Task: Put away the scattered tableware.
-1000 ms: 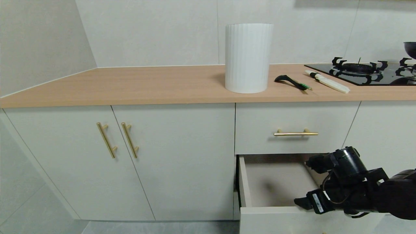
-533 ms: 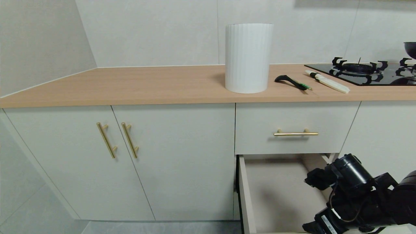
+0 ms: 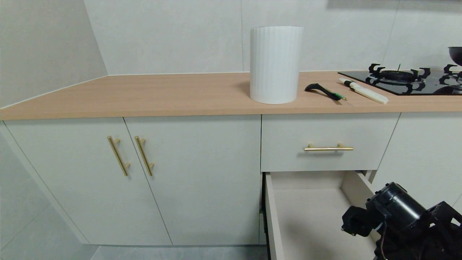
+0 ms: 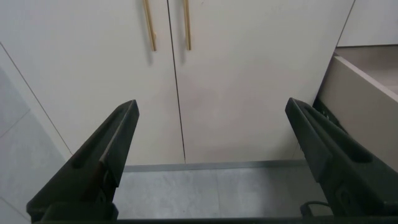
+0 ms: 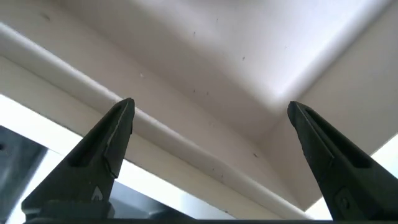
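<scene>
Right gripper [image 5: 210,106] spread wide, empty, just over open drawer [image 3: 310,220]; left gripper [image 4: 210,106] spread wide, empty, facing cabinet doors. Well above, on the countertop [image 3: 162,95]: black-handled utensil [image 3: 324,91], white utensil [image 3: 364,91]. Probably light, stiff, slim; best pinched across mid-handle.

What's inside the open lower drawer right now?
The open pale lower drawer has a bare floor and side walls in sight. Its front right corner is covered by the black right arm.
</scene>
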You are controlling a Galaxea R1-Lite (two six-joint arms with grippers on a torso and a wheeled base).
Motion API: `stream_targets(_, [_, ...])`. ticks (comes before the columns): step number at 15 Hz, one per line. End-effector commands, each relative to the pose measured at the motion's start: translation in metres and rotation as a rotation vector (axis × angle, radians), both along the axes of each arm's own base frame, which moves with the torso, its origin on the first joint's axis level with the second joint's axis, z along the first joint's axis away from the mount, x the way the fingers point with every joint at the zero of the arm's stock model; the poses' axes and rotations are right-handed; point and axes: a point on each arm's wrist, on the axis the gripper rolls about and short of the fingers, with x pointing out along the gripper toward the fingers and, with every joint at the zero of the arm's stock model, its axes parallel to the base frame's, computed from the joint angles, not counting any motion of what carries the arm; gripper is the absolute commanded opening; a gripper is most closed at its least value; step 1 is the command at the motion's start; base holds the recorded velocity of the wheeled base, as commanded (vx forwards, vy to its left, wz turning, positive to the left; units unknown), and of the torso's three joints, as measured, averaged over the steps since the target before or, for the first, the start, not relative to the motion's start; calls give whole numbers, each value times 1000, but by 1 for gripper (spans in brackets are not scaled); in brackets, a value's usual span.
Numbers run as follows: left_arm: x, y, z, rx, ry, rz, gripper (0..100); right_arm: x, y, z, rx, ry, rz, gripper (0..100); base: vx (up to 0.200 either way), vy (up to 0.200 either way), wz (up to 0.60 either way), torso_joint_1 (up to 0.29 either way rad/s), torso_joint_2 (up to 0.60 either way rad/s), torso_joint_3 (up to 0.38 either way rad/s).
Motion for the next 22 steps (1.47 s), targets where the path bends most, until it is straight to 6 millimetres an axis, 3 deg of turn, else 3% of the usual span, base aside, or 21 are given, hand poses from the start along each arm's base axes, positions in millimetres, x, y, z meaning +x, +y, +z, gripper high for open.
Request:
stream_targets(1, [0, 0, 0, 0, 1, 0, 100, 7, 5, 11, 51, -43, -55, 100, 0, 0, 0, 0, 0, 0])
stream_targets(4, [0, 0, 0, 0, 1, 0, 100, 20, 13, 30, 167, -89, -212, 100, 0, 0, 0, 0, 0, 0])
stream_targets(6, [0, 0, 0, 0, 1, 0, 100, 28, 8, 40, 218, -134, -274, 100, 0, 0, 0, 0, 0, 0])
stream_targets(9, [0, 0, 0, 0, 0, 0, 100, 40, 2, 44, 264, -205, -318, 100, 0, 0, 0, 0, 0, 0])
stream_targets(22, [0, 0, 0, 0, 0, 0, 100, 44, 1, 47, 283, -273, -337, 100, 0, 0, 0, 7, -34, -27])
